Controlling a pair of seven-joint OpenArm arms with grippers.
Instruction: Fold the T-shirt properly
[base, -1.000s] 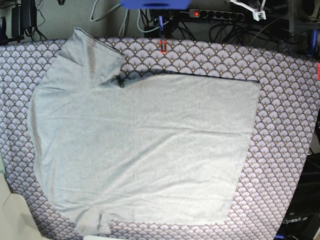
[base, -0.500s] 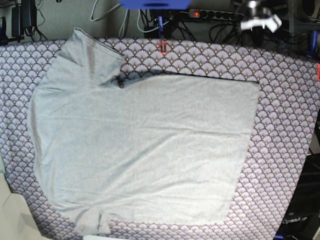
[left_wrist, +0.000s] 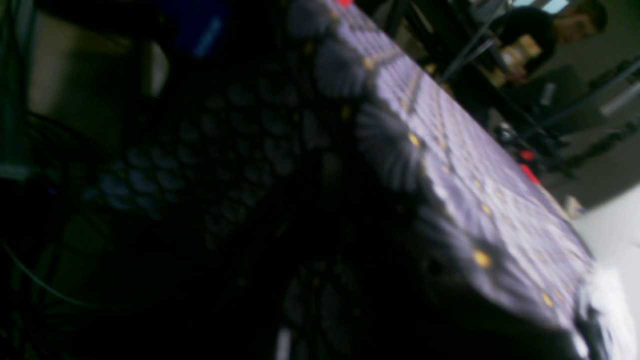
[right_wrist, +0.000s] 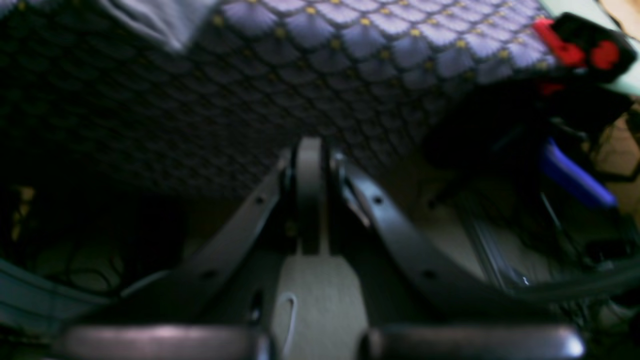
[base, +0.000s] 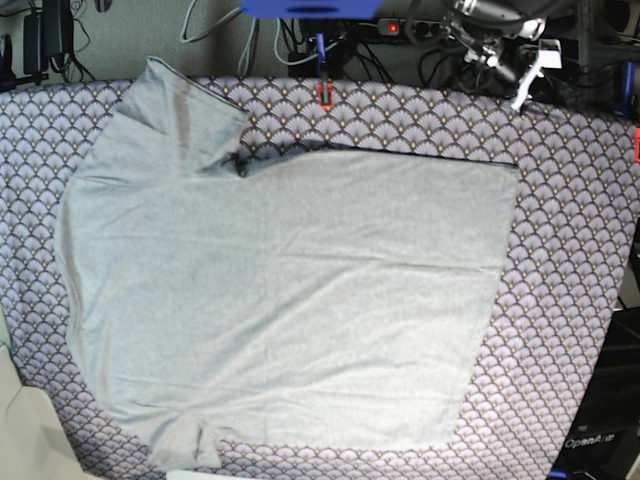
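Observation:
The T-shirt (base: 280, 290) is light grey and lies spread flat on the purple-and-white scallop cloth (base: 570, 300). One sleeve points to the back left and the other lies at the front left edge. A corner of the T-shirt shows in the right wrist view (right_wrist: 160, 20). My left gripper (base: 527, 68), with white fingers, hangs over the back right edge of the table, clear of the T-shirt. Its jaws are shut. My right gripper (right_wrist: 315, 342) is higher than the table top and shows only as blurred grey bars.
A red clamp (base: 325, 92) holds the cloth at the back edge, and another shows in the right wrist view (right_wrist: 575, 45). Cables and a power strip (base: 430, 28) lie behind the table. The left wrist view shows the cloth's hanging edge (left_wrist: 450, 165), dark and blurred.
My left gripper has come forward and up from the top right corner toward the back right edge of the table. The T-shirt has not moved.

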